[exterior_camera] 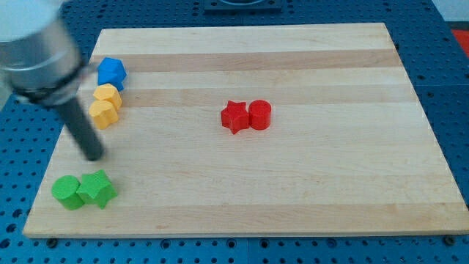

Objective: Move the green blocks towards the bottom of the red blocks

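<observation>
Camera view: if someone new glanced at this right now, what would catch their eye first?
Probably the two red blocks, a red star touching a red cylinder, alone mid-board. Next, the blurred arm at the view's upper left, with my tip just above the green pair near the bottom-left corner: a green cylinder against a green star. Along the left edge sit a blue block and two yellow blocks.
</observation>
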`<state>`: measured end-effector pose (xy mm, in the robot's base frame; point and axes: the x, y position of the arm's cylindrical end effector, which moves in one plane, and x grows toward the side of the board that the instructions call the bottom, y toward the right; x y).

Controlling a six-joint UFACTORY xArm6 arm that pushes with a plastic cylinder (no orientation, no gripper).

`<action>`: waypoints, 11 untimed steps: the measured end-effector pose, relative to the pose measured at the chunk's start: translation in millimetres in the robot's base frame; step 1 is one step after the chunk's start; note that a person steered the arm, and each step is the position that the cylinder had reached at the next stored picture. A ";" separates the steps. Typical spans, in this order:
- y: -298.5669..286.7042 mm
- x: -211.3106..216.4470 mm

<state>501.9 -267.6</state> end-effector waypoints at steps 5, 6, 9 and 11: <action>0.5 75.2; 42.9 75.0; 117.1 55.9; 151.3 43.4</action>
